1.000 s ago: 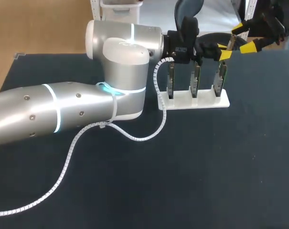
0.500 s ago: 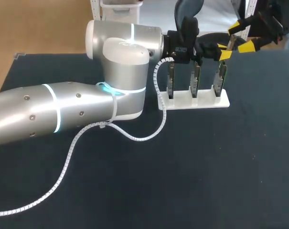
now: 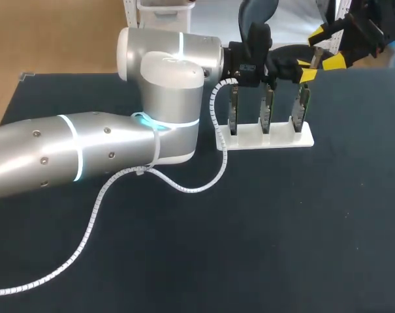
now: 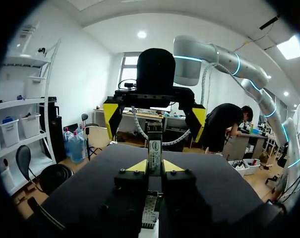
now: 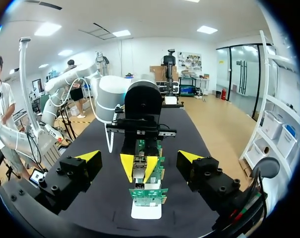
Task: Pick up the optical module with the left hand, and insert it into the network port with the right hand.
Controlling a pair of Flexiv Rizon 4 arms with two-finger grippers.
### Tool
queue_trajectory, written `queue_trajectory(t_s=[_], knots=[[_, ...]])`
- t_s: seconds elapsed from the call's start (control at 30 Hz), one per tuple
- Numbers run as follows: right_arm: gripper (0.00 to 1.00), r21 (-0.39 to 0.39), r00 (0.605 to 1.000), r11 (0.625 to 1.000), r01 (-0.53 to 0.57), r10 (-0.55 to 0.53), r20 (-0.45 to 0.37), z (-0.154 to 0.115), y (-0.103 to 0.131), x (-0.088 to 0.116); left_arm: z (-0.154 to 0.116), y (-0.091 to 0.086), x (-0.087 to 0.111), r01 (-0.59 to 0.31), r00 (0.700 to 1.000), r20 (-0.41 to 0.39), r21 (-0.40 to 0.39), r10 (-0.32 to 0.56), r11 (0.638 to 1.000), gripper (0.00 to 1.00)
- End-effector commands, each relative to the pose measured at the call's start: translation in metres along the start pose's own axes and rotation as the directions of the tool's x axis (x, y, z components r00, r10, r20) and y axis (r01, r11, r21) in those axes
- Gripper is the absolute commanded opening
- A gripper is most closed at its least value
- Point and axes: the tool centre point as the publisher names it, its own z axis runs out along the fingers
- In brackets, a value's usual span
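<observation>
The optical module (image 4: 154,148), a slim metal bar with a label, stands upright between the yellow tips of my left gripper (image 4: 155,166), which is shut on it. In the head view that left gripper (image 3: 306,70) hovers over the rightmost of three upright green circuit boards (image 3: 301,107) in a white rack (image 3: 275,138). My right gripper (image 3: 326,47) is just beyond it at the table's far right, open wide. In the right wrist view its fingertips (image 5: 89,155) straddle the left gripper and module (image 5: 140,159) without touching them.
My left arm's thick silver links (image 3: 164,91) lie across the left half of the table. A white spiral cable (image 3: 184,188) trails from the arm over the dark tabletop (image 3: 282,228) toward the rack.
My right gripper has shifted slightly up and to the left, toward the left gripper, still open. The left gripper and the module have stayed put.
</observation>
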Motion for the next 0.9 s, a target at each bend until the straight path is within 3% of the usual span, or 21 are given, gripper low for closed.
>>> queue_trajectory(t_s=[0.03,0.63,0.67,0.73,0.9], knots=[[1.00,-0.003,1.000,1.000,-0.001,0.001,-0.001,-0.0004,-0.0021,-0.0001,0.0013,0.0015,0.0000,0.000,1.000,-0.001,0.001,0.000,1.000,0.00],[1.00,-0.005,1.000,1.000,-0.005,0.005,-0.003,-0.0001,-0.0078,-0.0017,0.0013,0.0015,0.0000,0.000,1.000,-0.001,0.001,0.000,1.000,0.00],[0.49,-0.011,1.000,1.000,-0.003,0.003,0.000,0.0000,-0.0079,-0.0017,0.0013,0.0015,0.0000,0.000,1.000,-0.001,0.001,0.000,1.000,0.00],[0.00,-0.012,1.000,1.000,0.002,-0.002,-0.003,0.0002,-0.0082,-0.0018,0.0013,0.0015,0.0000,0.000,1.000,-0.001,0.001,0.000,1.000,0.00],[0.00,-0.010,1.000,1.000,0.003,-0.003,-0.006,0.0006,-0.0089,-0.0016,0.0013,0.0015,0.0000,0.000,1.000,-0.001,0.001,0.000,1.000,0.00]])
